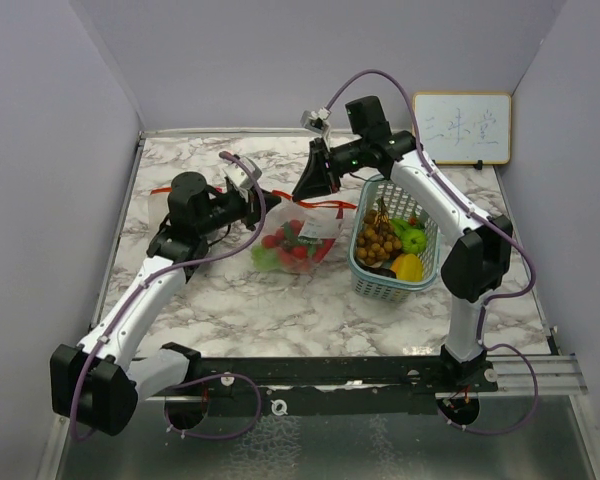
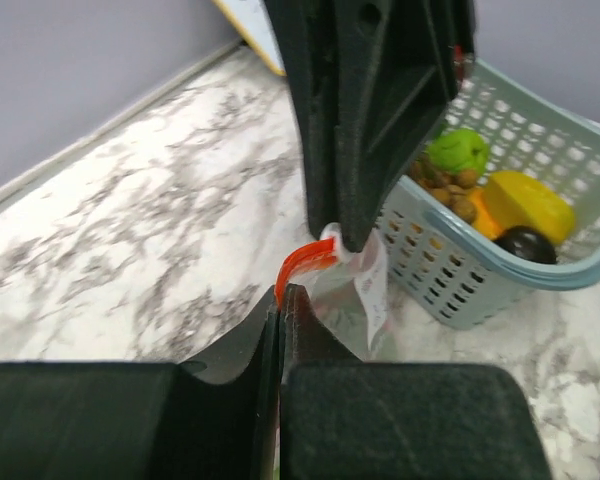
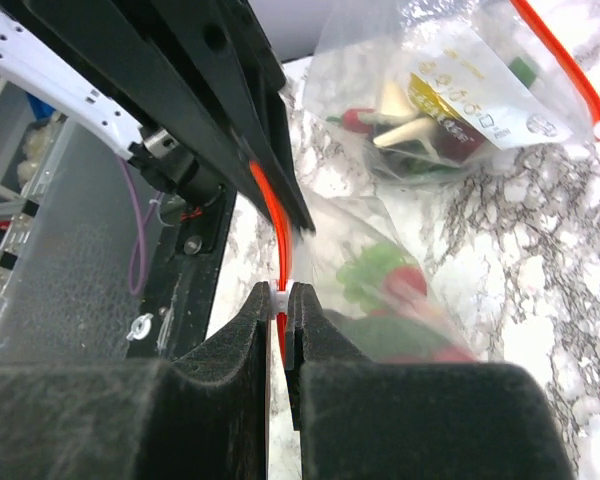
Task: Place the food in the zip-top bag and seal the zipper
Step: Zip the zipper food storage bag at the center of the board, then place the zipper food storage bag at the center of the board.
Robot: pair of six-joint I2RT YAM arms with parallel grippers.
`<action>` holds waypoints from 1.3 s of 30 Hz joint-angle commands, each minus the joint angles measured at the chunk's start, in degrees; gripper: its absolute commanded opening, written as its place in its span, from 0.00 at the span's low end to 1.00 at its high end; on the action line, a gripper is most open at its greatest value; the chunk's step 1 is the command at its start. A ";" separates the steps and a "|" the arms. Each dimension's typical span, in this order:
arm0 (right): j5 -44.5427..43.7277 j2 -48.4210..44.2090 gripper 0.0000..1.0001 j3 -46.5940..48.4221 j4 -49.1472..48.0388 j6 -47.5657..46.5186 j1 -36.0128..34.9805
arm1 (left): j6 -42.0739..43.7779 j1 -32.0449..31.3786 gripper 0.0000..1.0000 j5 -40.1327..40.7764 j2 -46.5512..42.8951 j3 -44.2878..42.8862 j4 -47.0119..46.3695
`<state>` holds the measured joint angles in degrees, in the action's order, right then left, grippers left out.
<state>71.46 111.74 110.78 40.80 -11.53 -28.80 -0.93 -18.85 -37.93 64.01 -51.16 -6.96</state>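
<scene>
The zip-top bag [image 1: 295, 245] hangs just above the table centre with red and green food inside, seen close in the right wrist view [image 3: 390, 290]. Its orange-red zipper [image 3: 270, 200] bends slackly between my two grippers. My left gripper [image 1: 277, 200] is shut on the zipper's end [image 2: 305, 262]. My right gripper [image 1: 302, 192] is shut on the zipper at its white slider [image 3: 285, 298], close beside the left one. More food stays in the teal basket [image 1: 380, 285]: brown grapes [image 1: 380, 240], a green piece [image 1: 412, 240] and a yellow pepper [image 1: 408, 267].
The basket [image 2: 500, 290] stands right of the bag, near the right arm. A second clear bag [image 3: 430, 100] with an orange strip lies on the marble beyond the left gripper. A whiteboard [image 1: 462, 128] leans at the back right. Purple walls enclose the table.
</scene>
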 commanded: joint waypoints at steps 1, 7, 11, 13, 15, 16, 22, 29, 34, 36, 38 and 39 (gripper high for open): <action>-3.22 -0.08 0.02 -2.01 3.48 -1.57 1.78 | 4.57 1.33 0.00 19.35 -3.97 -0.51 3.07; -9.77 -1.00 0.02 -7.42 2.05 -1.02 3.57 | 3.79 2.13 0.00 38.24 -6.24 0.94 1.41; -16.29 -1.23 0.02 -10.22 1.36 0.55 5.09 | 4.13 2.33 0.00 44.85 -7.04 2.47 0.90; -18.27 -1.41 0.02 -11.35 1.41 1.21 5.91 | 3.82 2.49 0.00 46.58 -7.22 2.71 1.01; -20.26 -2.15 0.02 -13.08 0.95 1.84 6.20 | 3.96 2.53 0.00 47.73 -7.23 2.88 1.00; -21.39 -2.68 0.02 -14.10 0.69 2.10 6.33 | 4.00 2.63 0.00 48.47 -7.25 2.90 1.05; -30.91 -5.09 0.02 -16.94 0.70 3.71 6.69 | 4.87 2.68 0.00 50.48 -7.74 3.12 1.37; -33.50 -5.63 0.58 -10.73 1.45 6.86 6.65 | 2.96 2.72 0.00 45.56 -7.37 3.50 -0.47; -37.04 -8.85 0.99 -8.73 -0.14 8.94 6.71 | 0.78 2.69 0.93 48.68 -7.60 0.53 1.43; -38.64 -9.66 0.99 -8.22 -0.30 9.68 6.70 | -0.31 2.70 0.99 52.27 -8.10 -1.16 2.41; -41.42 -10.10 0.99 -7.92 -0.26 10.88 6.65 | -0.48 2.70 0.99 54.50 -8.57 -3.01 3.39; -44.15 -10.21 0.99 -7.76 -0.29 12.24 6.65 | -0.29 2.70 0.99 54.86 -8.63 -4.04 3.94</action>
<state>36.01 104.60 100.60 40.88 -3.05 -22.11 0.05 -16.45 10.44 57.76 -50.13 -3.05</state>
